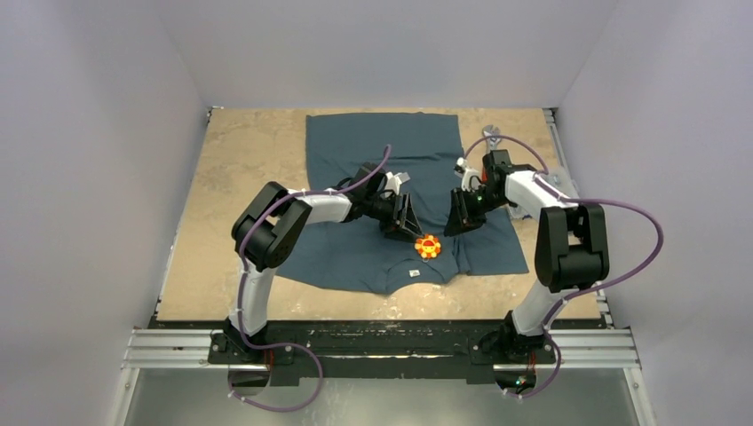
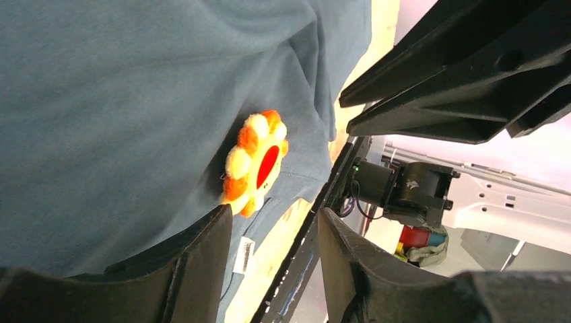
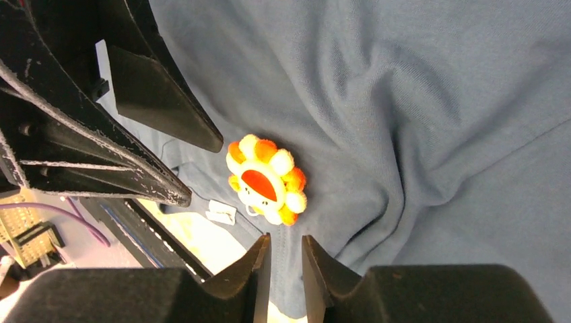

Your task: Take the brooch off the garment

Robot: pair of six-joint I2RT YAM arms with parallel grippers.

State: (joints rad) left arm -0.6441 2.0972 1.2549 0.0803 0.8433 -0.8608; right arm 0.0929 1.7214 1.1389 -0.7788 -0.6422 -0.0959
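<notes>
The garment [image 1: 382, 160], a slate-blue T-shirt, lies flat on the table, collar toward the arms. The brooch [image 1: 429, 246], an orange-yellow flower with a red centre, sits on the cloth just above the collar. My left gripper [image 1: 410, 229] is open, its tips just left of the brooch. In the left wrist view the brooch [image 2: 256, 163] lies just beyond the gripper [image 2: 275, 217], by one fingertip. My right gripper [image 1: 462, 222] hovers to the brooch's right. In the right wrist view its jaws [image 3: 286, 240] stand a narrow gap apart over the collar, empty, below the brooch [image 3: 266, 178].
A white neck tag [image 3: 221, 212] lies inside the collar, close to the brooch. The left gripper's fingers [image 3: 202, 138] show in the right wrist view, close to the brooch. Folds run through the shirt [image 3: 417, 134] beside the right gripper. The tan table [image 1: 240, 177] ends at a metal rail [image 1: 382, 342].
</notes>
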